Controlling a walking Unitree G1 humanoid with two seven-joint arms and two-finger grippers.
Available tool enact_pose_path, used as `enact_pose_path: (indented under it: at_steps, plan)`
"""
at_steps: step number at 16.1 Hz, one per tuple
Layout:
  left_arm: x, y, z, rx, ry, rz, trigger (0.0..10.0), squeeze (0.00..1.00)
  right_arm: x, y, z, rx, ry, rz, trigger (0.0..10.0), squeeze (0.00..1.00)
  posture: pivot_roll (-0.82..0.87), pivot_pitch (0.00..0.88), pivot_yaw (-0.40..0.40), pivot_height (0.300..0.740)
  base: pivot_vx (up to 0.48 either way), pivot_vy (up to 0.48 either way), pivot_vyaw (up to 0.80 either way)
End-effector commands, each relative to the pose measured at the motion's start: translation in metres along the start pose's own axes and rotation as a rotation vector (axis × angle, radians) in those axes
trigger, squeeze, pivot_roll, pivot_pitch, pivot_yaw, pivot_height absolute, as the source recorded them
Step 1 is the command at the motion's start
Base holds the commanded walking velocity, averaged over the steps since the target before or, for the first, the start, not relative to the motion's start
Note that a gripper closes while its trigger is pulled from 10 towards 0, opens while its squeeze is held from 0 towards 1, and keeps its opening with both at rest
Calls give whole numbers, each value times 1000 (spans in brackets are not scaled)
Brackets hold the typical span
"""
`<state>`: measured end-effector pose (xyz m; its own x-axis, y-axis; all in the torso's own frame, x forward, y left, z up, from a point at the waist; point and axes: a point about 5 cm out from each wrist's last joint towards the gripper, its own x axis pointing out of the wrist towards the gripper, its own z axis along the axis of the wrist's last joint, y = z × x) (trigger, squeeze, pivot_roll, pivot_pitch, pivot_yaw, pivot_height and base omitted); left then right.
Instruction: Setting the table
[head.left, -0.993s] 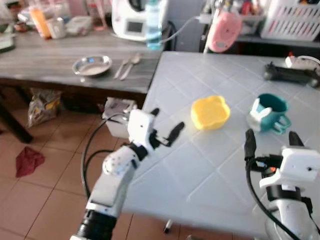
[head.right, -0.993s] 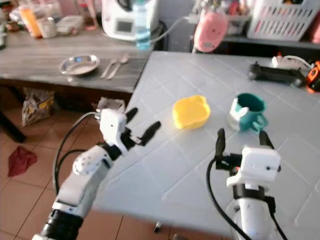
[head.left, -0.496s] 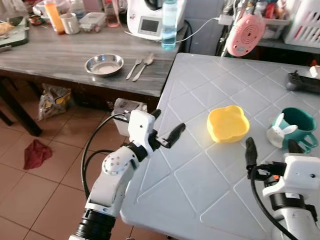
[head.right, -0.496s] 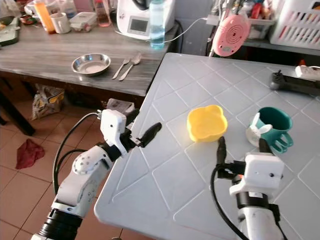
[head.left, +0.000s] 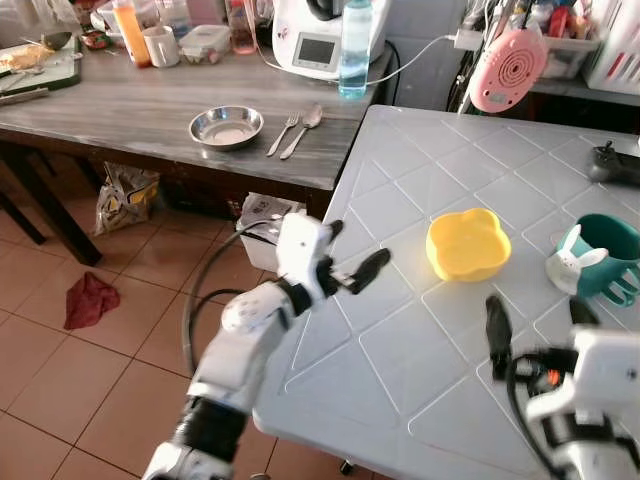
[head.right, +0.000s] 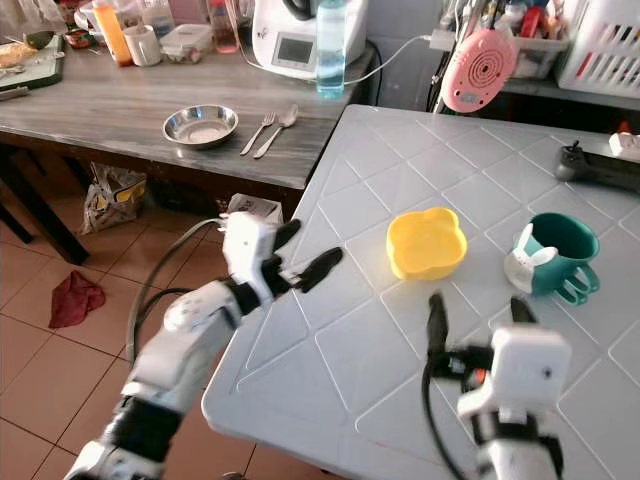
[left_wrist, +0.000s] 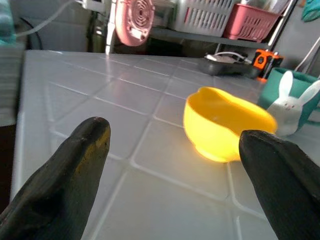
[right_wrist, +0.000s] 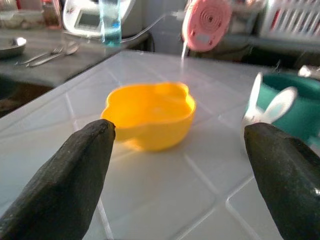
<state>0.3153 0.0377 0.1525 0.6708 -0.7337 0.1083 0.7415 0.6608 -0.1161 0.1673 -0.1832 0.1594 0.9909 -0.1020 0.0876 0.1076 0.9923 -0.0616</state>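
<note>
the robot stands at the corner of a white table (head.left: 400, 350) with a pattern of diamond squares. on this table lies a yellow bowl (head.left: 467, 243) with a wavy rim, upright and with nothing in it. to the right of the bowl, near but apart from it, stands a teal cup (head.left: 604, 253) with a small white rabbit figure on its side. at the far edge of the table there is a black controller (head.right: 598, 167).

the left gripper (head.left: 345, 265) is held above the left edge of the white table, and its two black fingers are spread wide apart with nothing between them. in the left wrist view the yellow bowl (left_wrist: 227, 123) shows between the two fingers (left_wrist: 60, 182), some way in front of them. the right gripper (head.right: 470, 318) is above the near part of the table, in front of the bowl and the cup. its fingers are also wide apart and hold nothing.

to the left there is a grey wooden table (head.left: 150, 100). on it sits a metal bowl (head.left: 226, 126), and just beside it a fork (head.left: 284, 132) and a spoon (head.left: 303, 128) lie side by side. behind them stand a white kitchen machine (head.left: 323, 35) and a clear bottle (head.left: 355, 48). a pink fan (head.left: 506, 68) hangs behind the white table. on the tiled floor lies a red cloth (head.left: 90, 299).
</note>
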Motion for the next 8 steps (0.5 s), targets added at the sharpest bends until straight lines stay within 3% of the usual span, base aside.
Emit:
enact_pose_path:
  at_steps: [1, 4, 8]
  plan:
    - [7, -4, 1, -11, -11, -12, 10000, 0, -3, 0, 4, 11, -2, 10, 10000, 0, -103, 148, 35, 714, 0, 0, 0]
    - [16, -10, 4, -34, -32, -24, 10000, 0, -7, 5, 7, 87, 8, 42, 10000, 0, -126, 156, 50, 714, 0, 0, 0]
    - [25, -13, -2, -25, 10, -20, 10000, 0, -11, 12, 5, 81, 33, 60, 10000, 0, -134, 171, 62, 714, 0, 0, 0]
